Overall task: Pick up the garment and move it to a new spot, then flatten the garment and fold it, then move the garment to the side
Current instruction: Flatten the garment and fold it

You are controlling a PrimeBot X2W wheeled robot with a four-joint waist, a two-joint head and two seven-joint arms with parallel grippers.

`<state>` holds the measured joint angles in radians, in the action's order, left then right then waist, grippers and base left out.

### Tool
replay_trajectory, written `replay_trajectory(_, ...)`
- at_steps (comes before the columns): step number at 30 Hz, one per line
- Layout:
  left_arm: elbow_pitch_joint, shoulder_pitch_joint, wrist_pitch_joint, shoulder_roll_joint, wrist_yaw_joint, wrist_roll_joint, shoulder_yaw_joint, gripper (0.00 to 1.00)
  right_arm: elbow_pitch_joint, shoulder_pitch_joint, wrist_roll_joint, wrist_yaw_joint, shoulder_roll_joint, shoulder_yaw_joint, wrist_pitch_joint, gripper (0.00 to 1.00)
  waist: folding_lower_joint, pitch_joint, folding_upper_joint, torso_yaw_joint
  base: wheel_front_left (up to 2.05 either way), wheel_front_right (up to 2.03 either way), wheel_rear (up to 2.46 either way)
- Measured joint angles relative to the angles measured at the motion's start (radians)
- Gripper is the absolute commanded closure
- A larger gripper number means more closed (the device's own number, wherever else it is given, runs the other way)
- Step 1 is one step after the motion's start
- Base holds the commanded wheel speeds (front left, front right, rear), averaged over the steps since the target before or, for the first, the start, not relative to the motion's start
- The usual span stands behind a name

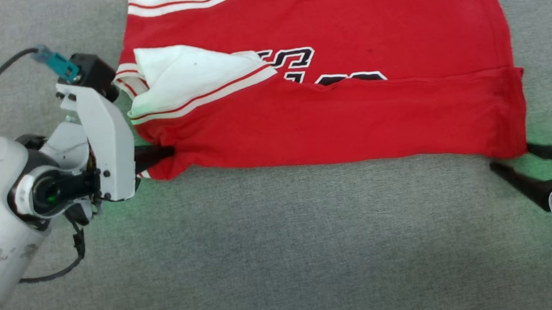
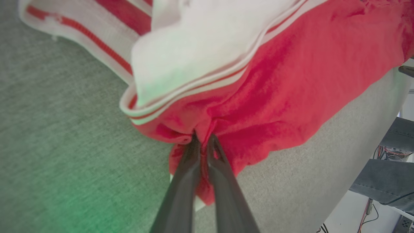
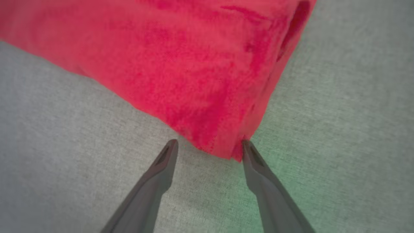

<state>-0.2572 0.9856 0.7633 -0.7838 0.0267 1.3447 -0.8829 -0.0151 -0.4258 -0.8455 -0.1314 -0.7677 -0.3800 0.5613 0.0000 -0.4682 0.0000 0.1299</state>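
The red shirt (image 1: 332, 121) lies folded across the far part of the grey surface (image 1: 283, 253). A white striped sleeve is turned in beside its half-covered black lettering. The left gripper (image 2: 203, 142) pinches the bunched near-left corner. The right gripper (image 3: 209, 145) stands wide at the near-right corner.

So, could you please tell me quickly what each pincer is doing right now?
Left pincer: closed on the near corner of the red cotton T-shirt with white sleeves.
Right pincer: open, tips at the shirt's other near corner, holding nothing.
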Motion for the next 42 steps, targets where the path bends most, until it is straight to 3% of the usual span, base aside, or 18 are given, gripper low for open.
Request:
replay_trajectory(4,0.008,0.007,-0.009,0.009,0.010,-0.009,-0.002,1.00,-0.001,-0.050,-0.038,0.000,-0.039,-0.048,0.124,0.00,0.0000,-0.013,0.0000,-0.011,0.00,0.00,0.00)
replay_trajectory(9,0.009,0.012,-0.030,0.022,0.023,-0.016,0.000,1.00,0.051,-0.121,-0.032,0.000,-0.034,-0.060,0.180,0.00,0.0000,-0.029,0.0000,-0.025,0.00,0.00,0.00)
replay_trajectory(10,0.006,0.012,-0.033,0.026,0.026,-0.017,-0.001,1.00,0.059,-0.130,-0.022,0.000,-0.033,-0.069,0.188,0.31,0.0000,-0.030,0.0000,-0.028,0.00,0.00,0.00)
replay_trajectory(12,0.000,0.013,-0.043,0.032,0.032,-0.018,-0.001,1.00,0.069,-0.142,-0.011,0.000,-0.031,-0.084,0.193,0.72,0.0000,-0.032,0.0000,-0.034,0.00,0.00,0.00)
replay_trajectory(13,-0.004,0.013,-0.047,0.034,0.035,-0.018,-0.001,1.00,0.077,-0.145,-0.010,0.000,-0.027,-0.083,0.181,1.00,0.0000,-0.031,0.0000,-0.037,0.00,0.00,0.00)
replay_trajectory(20,0.000,-0.032,-0.116,0.030,0.053,-0.017,0.012,1.00,0.110,-0.137,-0.018,0.000,-0.016,-0.089,0.129,1.00,0.0000,-0.001,0.0000,-0.044,0.00,0.00,0.00)
replay_trajectory(25,0.071,-0.120,-0.179,-0.009,0.059,-0.023,0.008,1.00,0.118,-0.105,-0.039,0.000,-0.032,-0.095,0.107,1.00,0.0000,0.034,0.0000,-0.046,0.00,0.00,0.00)
replay_trajectory(36,0.354,-0.343,-0.294,-0.122,-0.042,-0.054,-0.019,1.00,0.030,0.032,-0.087,0.000,-0.150,-0.107,0.112,1.00,-0.0001,0.096,0.0000,-0.065,0.00,0.00,0.00)
replay_trajectory(40,0.415,-0.409,-0.340,-0.146,-0.076,-0.053,-0.020,1.00,0.012,0.074,-0.092,0.000,-0.166,-0.085,0.094,1.00,0.0000,0.102,0.0000,-0.068,0.00,0.00,0.00)
replay_trajectory(41,0.423,-0.419,-0.354,-0.150,-0.082,-0.053,-0.016,0.95,0.010,0.078,-0.086,0.000,-0.165,-0.073,0.077,0.89,0.0000,0.103,0.0000,-0.067,0.00,0.00,0.00)
replay_trajectory(42,0.428,-0.425,-0.368,-0.152,-0.090,-0.053,-0.012,0.70,0.010,0.081,-0.080,0.000,-0.163,-0.062,0.065,0.71,0.0000,0.103,0.0000,-0.067,0.00,0.00,0.00)
